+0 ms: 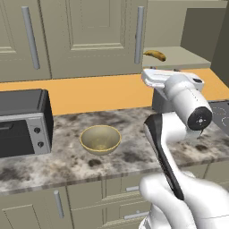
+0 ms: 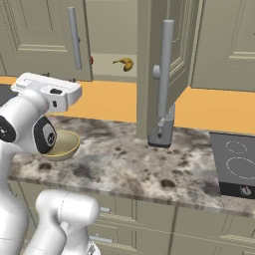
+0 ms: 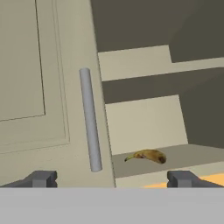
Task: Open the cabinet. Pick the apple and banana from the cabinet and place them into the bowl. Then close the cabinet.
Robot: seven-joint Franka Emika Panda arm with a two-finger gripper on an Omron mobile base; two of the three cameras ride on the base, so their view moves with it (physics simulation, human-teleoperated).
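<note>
Fingers [image 3: 41, 178] spread wide, empty, aimed into olive-beige panelled wall cabinet [image 3: 39, 87], right door swung open. Curved yellow brown-marked banana [image 3: 148, 155] lies on shelf front edge, reachable. Glossy golden bowl [image 1: 100, 139] waits on marble counter [image 1: 134, 147] below, near front edge.

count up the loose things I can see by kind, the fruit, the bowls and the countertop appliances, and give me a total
Bananas: 1, banana on the cabinet shelf.
Apples: 1, apple, a red sliver behind the closed door.
Bowls: 1, bowl on the counter.
Toaster ovens: 1, toaster oven.
Other appliances: 1, grey appliance on the counter behind the open door.
Total: 5
</note>
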